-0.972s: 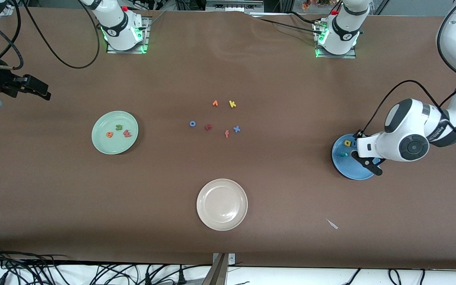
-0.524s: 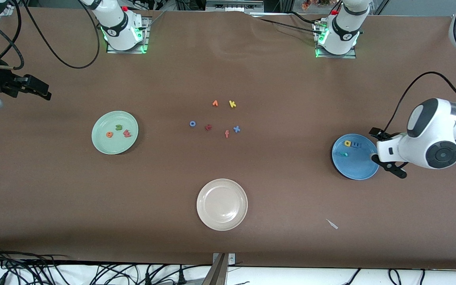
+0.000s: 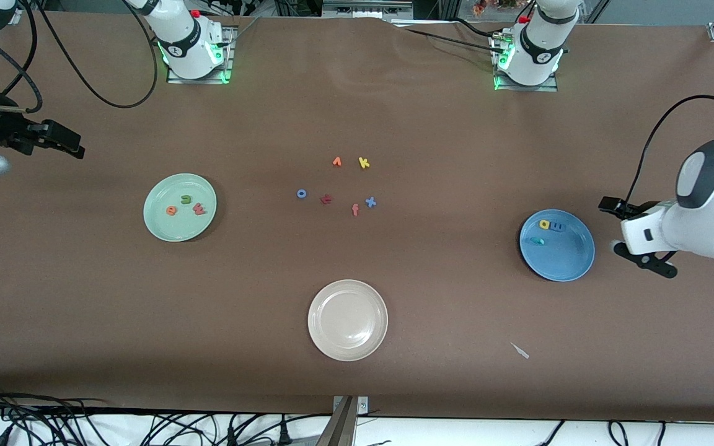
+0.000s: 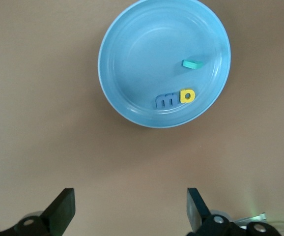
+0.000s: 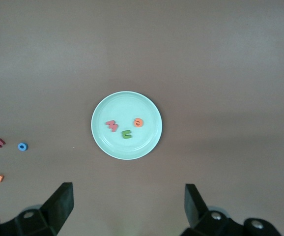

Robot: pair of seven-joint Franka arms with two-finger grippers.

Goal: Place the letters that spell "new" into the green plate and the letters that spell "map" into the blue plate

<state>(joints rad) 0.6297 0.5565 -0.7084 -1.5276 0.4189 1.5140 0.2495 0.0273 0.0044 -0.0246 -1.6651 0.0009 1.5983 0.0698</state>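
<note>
While both arms hang clear of the plates, the green plate (image 3: 180, 207) holds the n (image 3: 186, 199), e (image 3: 171, 210) and w (image 3: 199, 209). The blue plate (image 3: 556, 245) holds the m (image 3: 558, 227), a (image 3: 544, 224) and p (image 3: 537, 241). Left gripper (image 3: 626, 236), just beside the blue plate, jaws wide, empty. Right gripper (image 3: 62, 142), at the right arm's end of the table, jaws wide, empty.

**Both arms up, both grippers wide**

We see the left gripper (image 3: 628, 237) hanging over the table's left-arm end, jaws spread wide and empty (its wrist bent sideways). The right gripper (image 3: 66, 141) waits at the right-arm end, likewise spread and empty.
</note>
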